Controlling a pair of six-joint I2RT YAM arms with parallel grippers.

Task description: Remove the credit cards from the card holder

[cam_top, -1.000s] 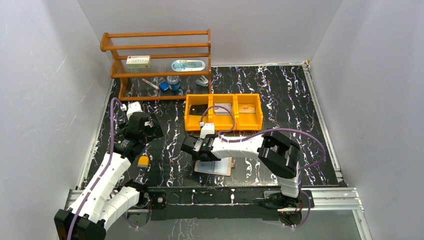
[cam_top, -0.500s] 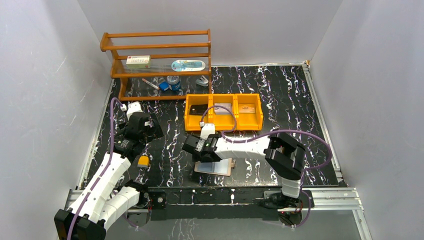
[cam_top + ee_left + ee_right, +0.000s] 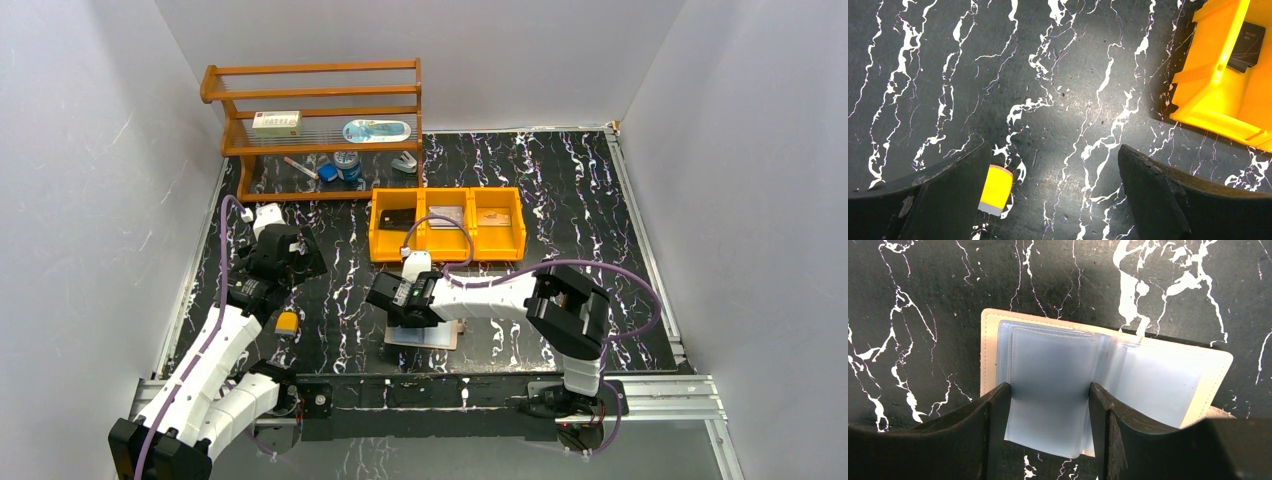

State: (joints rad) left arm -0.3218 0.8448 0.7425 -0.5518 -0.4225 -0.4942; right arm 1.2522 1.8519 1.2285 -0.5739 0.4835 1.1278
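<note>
The tan card holder (image 3: 432, 336) lies spread open on the table, its bluish-clear sleeves up (image 3: 1148, 375). My right gripper (image 3: 403, 318) is right over its left half. Its jaws (image 3: 1048, 390) stand open astride one sleeve leaf, and no card shows in the sleeves. A black card (image 3: 397, 217), a grey-silver card (image 3: 446, 217) and a brownish card (image 3: 494, 217) lie in the orange tray (image 3: 447, 255). My left gripper (image 3: 303, 258) is open and empty over bare table (image 3: 1055, 155).
A small yellow block (image 3: 287, 322) lies by my left arm, beside the left finger (image 3: 995, 190). The tray corner with the black card shows at the left wrist view's top right (image 3: 1213, 100). A wooden rack (image 3: 315, 115) with small items stands at the back left.
My right gripper has edged slightly towards the near side over the holder, and the holder has shifted a little left. The left arm has not moved.
</note>
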